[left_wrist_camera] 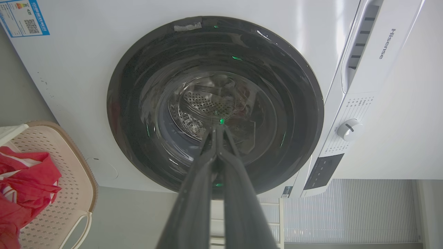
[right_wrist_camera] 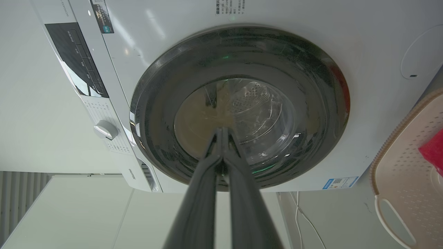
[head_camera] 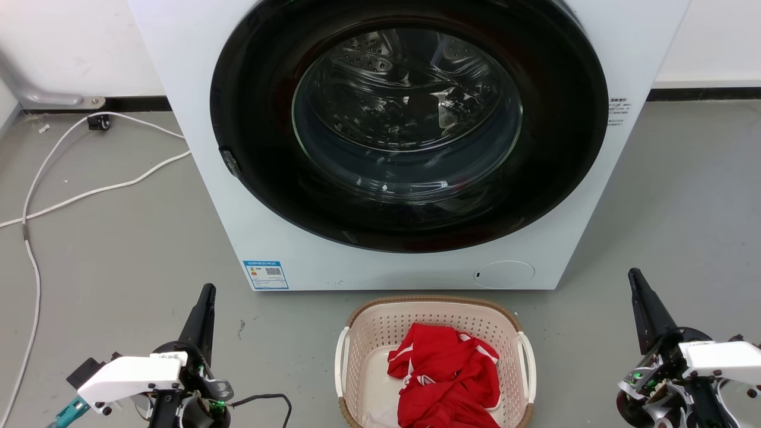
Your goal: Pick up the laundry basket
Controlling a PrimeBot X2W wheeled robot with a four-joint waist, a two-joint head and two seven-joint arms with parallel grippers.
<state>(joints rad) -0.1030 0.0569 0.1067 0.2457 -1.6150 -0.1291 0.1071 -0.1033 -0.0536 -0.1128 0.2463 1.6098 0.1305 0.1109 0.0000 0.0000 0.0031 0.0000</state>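
Observation:
The laundry basket (head_camera: 368, 333) is cream perforated plastic with a brown woven-look rim and white side handles. It sits on the floor just in front of the washing machine, low in the middle of the head view, with a red garment (head_camera: 449, 374) inside. Part of the laundry basket (left_wrist_camera: 65, 173) shows at the left wrist view's lower left, and the laundry basket (right_wrist_camera: 401, 173) at the right wrist view's right edge. My left gripper (head_camera: 207, 289) stands shut well left of the basket. My right gripper (head_camera: 632, 273) stands shut well right of it. Neither touches the basket.
A white front-loading washing machine (head_camera: 285, 238) with a dark round door (head_camera: 410, 125) stands directly behind the basket. White cables (head_camera: 89, 193) trail over the grey floor at the left. A white wall with a dark skirting runs behind.

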